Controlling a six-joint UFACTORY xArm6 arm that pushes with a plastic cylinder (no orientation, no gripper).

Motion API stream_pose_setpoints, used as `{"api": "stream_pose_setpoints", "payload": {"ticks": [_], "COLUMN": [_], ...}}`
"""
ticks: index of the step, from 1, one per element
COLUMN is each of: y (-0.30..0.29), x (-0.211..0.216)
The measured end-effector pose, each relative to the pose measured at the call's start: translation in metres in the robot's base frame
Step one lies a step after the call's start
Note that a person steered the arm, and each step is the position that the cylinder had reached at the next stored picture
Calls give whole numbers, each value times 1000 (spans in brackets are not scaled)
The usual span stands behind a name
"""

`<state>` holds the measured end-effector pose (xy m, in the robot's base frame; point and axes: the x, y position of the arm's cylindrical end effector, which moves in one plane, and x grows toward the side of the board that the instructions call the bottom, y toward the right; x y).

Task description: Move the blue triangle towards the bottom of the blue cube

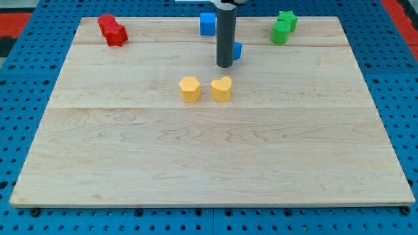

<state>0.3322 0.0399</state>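
Note:
The blue cube [207, 23] sits near the view's top edge of the wooden board, just left of the rod. The blue triangle [237, 50] is mostly hidden behind the rod; only a small blue part shows at the rod's right side. My tip [225, 65] rests on the board right beside the triangle, on its lower left, and below and right of the blue cube. I cannot tell whether the tip touches the triangle.
Two red blocks [112, 30] sit together at the top left. Two green blocks [283, 27] sit at the top right. A yellow hexagon-like block [190, 89] and a yellow heart-like block [221, 89] lie side by side just below my tip.

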Motion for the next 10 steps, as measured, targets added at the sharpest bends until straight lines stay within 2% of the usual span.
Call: {"api": "stream_pose_setpoints", "payload": {"ticks": [1,3,5,6,8,10], "y": [14,25,-31,-25,-32,-34], "x": [2,-51,-74,-81,-58,-58]}}
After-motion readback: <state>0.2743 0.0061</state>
